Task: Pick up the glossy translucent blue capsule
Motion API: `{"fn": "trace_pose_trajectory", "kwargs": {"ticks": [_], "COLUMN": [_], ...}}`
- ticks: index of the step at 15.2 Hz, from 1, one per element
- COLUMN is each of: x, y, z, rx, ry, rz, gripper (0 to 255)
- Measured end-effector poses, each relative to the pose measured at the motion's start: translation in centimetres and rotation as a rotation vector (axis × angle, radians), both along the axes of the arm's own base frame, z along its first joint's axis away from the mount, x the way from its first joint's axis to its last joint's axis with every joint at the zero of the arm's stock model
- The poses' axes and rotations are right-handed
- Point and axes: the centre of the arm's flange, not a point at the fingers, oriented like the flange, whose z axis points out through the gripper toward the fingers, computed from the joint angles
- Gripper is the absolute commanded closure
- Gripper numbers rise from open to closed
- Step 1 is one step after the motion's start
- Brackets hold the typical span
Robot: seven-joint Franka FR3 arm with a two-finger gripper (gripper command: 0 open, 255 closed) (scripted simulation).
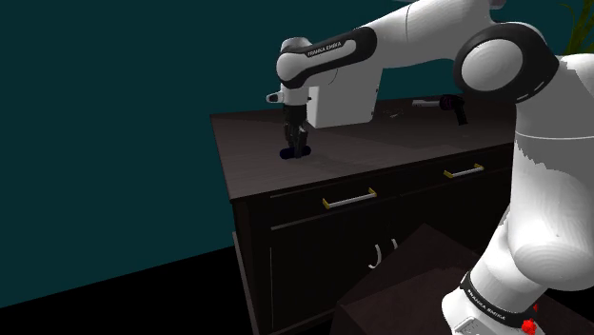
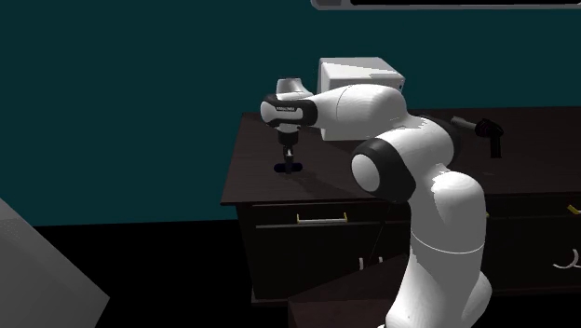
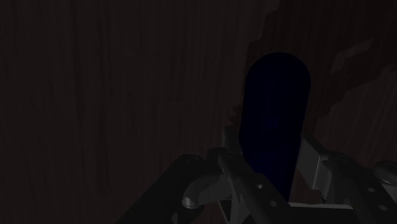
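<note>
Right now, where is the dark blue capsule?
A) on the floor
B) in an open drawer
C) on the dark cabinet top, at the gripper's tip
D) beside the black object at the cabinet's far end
C: the capsule lies on the dark cabinet top, right under the gripper.

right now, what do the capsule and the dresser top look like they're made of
Capsule: very dark blue, smooth and round-ended, perhaps plastic or glass. In this dim light neither gloss nor translucency can be confirmed.
Dresser top: dark brown wood with a matte finish, going by the faint grain streaks in the wrist view.
</note>
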Motion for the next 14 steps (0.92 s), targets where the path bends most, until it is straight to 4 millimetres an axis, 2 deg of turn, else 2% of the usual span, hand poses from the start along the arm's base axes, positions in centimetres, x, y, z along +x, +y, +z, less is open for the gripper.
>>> {"fn": "trace_pose_trajectory", "kwargs": {"ticks": [7,14], "x": [0.0,0.0], "y": [0.0,-0.1], "z": [0.2,3.7], "rx": [0.0,0.0], "ry": [0.0,0.0], "rz": [0.0,0.0], "gripper": [255,255]}}
